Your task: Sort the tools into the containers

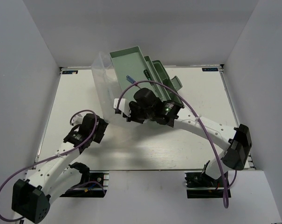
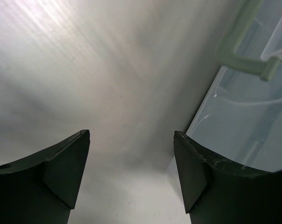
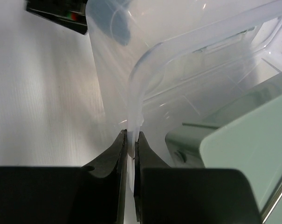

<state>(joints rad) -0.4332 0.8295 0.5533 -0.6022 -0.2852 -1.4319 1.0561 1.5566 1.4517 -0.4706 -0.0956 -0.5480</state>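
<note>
The mint-green toolbox (image 1: 131, 58) stands at the back middle with its fold-out trays (image 1: 161, 77) spread and its translucent lid (image 1: 102, 77) hanging to the left. A blue-handled slim screwdriver (image 1: 130, 78) lies in a tray, with a small dark green tool (image 1: 146, 73) beside it. My right gripper (image 3: 130, 135) is shut on the curved translucent lid rim; in the top view it (image 1: 127, 111) is at the box's near side. My left gripper (image 2: 131, 135) is open and empty over bare table, just left of the lid's edge (image 2: 243, 121). Hex keys and stubby screwdriver are hidden.
The mint box body (image 3: 243, 154) lies close to the right of my right fingers. A mint latch piece (image 2: 245, 60) shows above the lid in the left wrist view. White walls enclose the table (image 1: 178, 149) at the left, right and back. My left gripper (image 1: 99, 123) is left of the box.
</note>
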